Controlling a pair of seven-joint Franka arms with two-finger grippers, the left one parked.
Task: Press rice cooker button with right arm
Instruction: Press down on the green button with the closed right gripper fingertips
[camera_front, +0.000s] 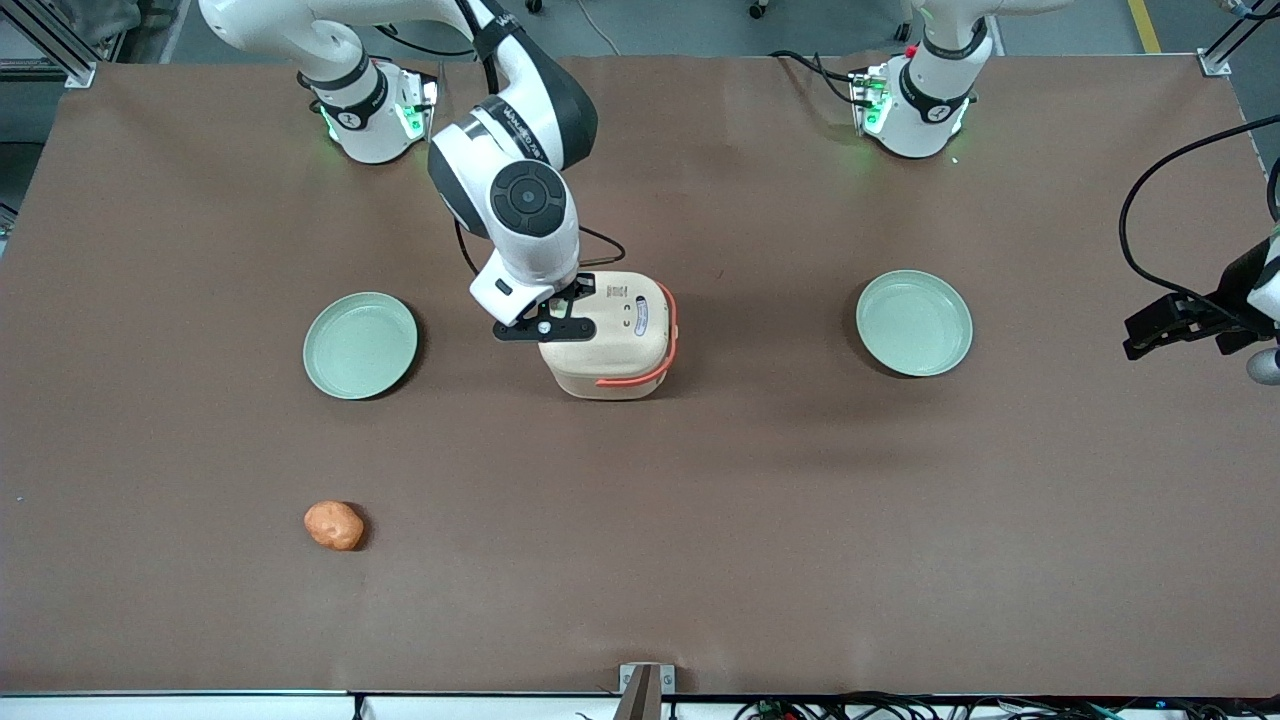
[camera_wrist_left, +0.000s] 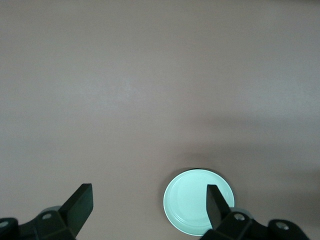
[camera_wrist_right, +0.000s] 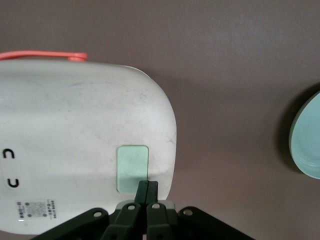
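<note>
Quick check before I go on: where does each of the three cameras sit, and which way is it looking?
Front view: high above the table, looking down at the rice cooker, two plates and both arms.
Right wrist view: on the working arm, looking down past the shut gripper, tips at the cooker's green button.
Left wrist view: on the parked arm, facing table and one plate.
Shared: cooker and gripper show in front and right wrist.

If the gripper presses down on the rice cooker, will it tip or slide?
Probably neither: the rice cooker looks squat and broad-based. The shut gripper meets the green button near an edge, so slight rocking is possible.
</note>
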